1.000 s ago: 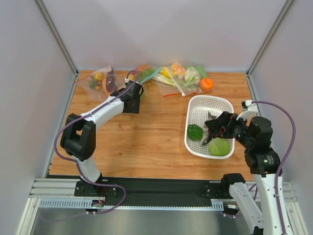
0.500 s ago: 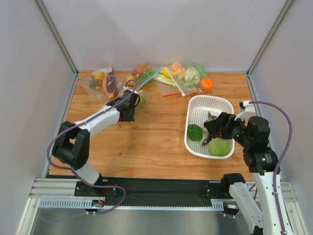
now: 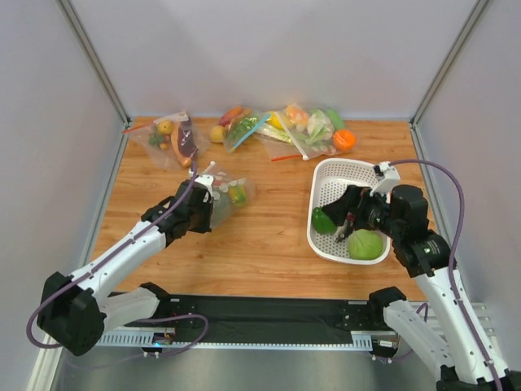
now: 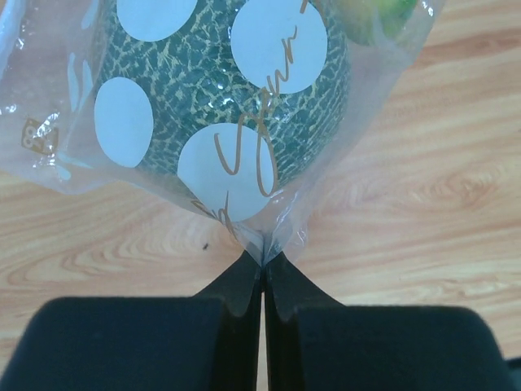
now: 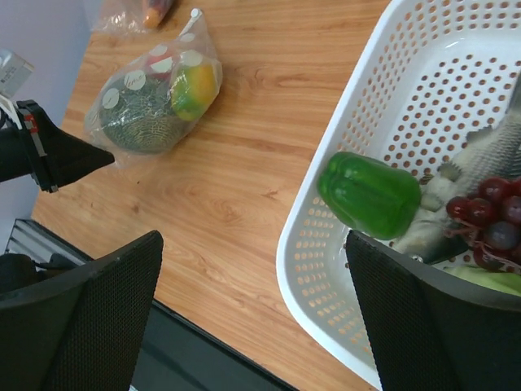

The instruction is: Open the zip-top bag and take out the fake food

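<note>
Left tool is pressed together, pinching an edge of the bag, which lies on the counter left of centre. I judge the film thin, soft and slippery, weighted by the bumpy ball. Better hold: the zip lips. Gold script across the dots, unreadable. Right tool spread at the basket.

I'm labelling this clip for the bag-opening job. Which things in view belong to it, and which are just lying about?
Belongs to the job: polka-dot zip-top bag, its edge pinched by the left gripper; inside it, bumpy green ball, yellow fruit.
Lying about: white basket holding green pepper, grapes, cabbage; other filled bags at the far edge of the table.
</note>
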### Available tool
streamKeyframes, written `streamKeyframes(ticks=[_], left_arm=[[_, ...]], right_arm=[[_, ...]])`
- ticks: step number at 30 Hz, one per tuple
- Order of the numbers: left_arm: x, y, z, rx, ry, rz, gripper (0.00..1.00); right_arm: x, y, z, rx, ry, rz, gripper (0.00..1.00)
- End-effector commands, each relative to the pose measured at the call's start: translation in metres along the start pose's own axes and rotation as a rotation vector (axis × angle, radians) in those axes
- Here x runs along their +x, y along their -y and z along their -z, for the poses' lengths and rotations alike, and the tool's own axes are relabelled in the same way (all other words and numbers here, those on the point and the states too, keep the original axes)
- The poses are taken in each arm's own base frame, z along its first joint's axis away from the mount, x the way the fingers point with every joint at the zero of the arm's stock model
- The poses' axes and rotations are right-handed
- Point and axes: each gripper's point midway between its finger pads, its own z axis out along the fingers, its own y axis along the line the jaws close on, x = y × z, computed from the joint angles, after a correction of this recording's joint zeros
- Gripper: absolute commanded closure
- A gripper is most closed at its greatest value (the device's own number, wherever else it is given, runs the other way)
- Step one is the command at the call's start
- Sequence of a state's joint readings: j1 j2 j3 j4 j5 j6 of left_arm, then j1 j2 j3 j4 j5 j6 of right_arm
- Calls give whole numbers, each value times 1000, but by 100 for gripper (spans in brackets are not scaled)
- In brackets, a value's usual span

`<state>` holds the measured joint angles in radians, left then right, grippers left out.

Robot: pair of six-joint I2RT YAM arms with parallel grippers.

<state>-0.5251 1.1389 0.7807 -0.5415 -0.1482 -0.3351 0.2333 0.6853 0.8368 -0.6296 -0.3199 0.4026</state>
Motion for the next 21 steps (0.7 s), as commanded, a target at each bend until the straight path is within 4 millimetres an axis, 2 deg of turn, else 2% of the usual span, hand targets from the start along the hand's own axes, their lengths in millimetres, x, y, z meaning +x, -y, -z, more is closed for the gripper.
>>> streamKeyframes(ticks=[1, 5, 6, 7, 11, 13, 17, 21], left_arm=[[7, 14, 18, 87, 8, 46, 100], [17, 19, 28, 128, 14, 76, 100], [22, 22, 29, 148, 17, 76, 100], [23, 25, 30, 165, 22, 78, 100], [35, 36, 33, 204, -1, 64, 100], [38, 41, 34, 220, 2, 59, 100], [44, 67, 40, 329, 9, 50, 100], [33, 94, 41, 423, 48, 64, 100]], right_arm=[[-10, -21, -10, -26, 30, 25, 5], [4, -45, -35, -67, -37, 52, 4], [6, -58, -40, -107, -40, 63, 4], [13, -61, -50, -112, -69, 60, 4], [27, -95, -70, -201, -110, 54, 4], [37, -102, -80, -207, -141, 59, 4], [59, -124, -89, -231, -167, 66, 5], [84, -138, -93, -237, -185, 17, 6]])
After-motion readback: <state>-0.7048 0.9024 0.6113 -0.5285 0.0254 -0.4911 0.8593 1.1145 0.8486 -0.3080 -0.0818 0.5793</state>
